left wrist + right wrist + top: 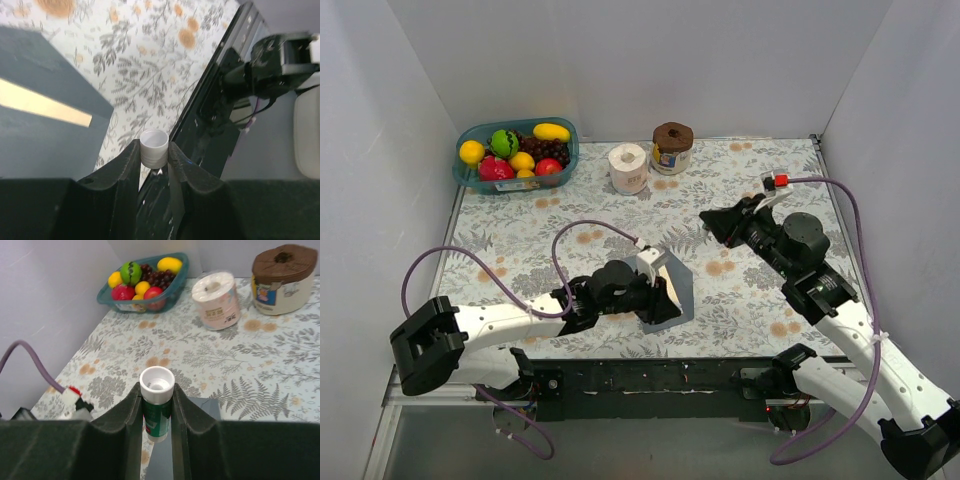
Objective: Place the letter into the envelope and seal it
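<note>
While the envelope (682, 292) (matte slate paper) lies flat near the table's (520, 240) front edge, the letter (45, 104) shows as a slanting cream strip. Left gripper (154, 151) clamps a white round cap (154, 141); right gripper (156, 392) clamps a green glue stick (157, 422).

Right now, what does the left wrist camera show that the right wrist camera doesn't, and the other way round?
Left wrist only: the left gripper shut on a small white cap, a cream strip of the letter against the dark envelope, and the black rail at the table's edge. Right wrist only: the right gripper shut on a green glue stick, the fruit basket, the paper roll and a brown-lidded tub. Both: the floral tablecloth.
</note>
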`<state>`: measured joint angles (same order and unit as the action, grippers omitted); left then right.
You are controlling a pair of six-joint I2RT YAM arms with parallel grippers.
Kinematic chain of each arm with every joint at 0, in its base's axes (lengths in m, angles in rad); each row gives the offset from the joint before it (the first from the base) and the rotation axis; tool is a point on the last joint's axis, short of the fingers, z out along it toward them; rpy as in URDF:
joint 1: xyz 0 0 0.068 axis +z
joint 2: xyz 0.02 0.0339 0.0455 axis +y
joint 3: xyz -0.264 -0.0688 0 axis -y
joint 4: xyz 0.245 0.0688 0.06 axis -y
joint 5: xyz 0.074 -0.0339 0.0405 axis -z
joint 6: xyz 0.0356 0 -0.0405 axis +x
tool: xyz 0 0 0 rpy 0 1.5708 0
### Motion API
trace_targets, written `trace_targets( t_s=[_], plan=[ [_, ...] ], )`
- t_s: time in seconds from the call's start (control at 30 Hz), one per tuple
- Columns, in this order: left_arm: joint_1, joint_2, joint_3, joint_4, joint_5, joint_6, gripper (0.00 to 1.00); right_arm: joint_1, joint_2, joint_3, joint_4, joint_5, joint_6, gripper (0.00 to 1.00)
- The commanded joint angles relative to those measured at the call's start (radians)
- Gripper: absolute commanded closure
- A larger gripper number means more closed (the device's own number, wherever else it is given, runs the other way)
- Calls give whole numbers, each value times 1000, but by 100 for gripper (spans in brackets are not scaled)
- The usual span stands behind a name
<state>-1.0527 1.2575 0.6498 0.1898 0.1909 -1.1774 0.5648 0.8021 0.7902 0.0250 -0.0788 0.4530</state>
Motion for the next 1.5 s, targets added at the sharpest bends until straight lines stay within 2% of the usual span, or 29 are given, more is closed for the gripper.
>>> trace_targets(
  t_s=[0.0,0.43,0.57,0.8,1.0,1.1,1.17,1.27,1.3,1.4,1.47],
  plan=[
    [-39,-23,-68,23,-53,-56,100,-2,-30,60,-23,192,-43,99],
    [-110,-23,-176,71,-51,-152,100,-2,-67,79,-52,321,-42,99],
    [-164,-47,-222,92,-90,-206,100,-2,-81,81,-57,329,-54,99],
    [-167,-87,-200,36,-172,-176,100,-2,-86,75,-62,318,-60,99],
    [-136,-101,-125,-49,-396,-90,100,-2,-93,75,-79,304,-63,99],
    [-34,-110,-124,-41,-504,-90,100,-2,-93,76,-99,289,-66,99],
    [90,-113,-148,-18,-566,-143,100,-2,-89,76,-106,275,-68,99],
    [189,-113,-167,-7,-716,-217,100,-2,-78,80,-122,245,-66,99],
    [203,-100,-154,-13,-822,-226,100,-2,-76,80,-125,231,-65,99],
    [230,0,-98,-15,-983,-220,100,-2,-72,73,-134,203,-65,99],
    [250,110,-73,8,-1030,-212,100,-2,-70,67,-137,188,-59,99]
  ],
)
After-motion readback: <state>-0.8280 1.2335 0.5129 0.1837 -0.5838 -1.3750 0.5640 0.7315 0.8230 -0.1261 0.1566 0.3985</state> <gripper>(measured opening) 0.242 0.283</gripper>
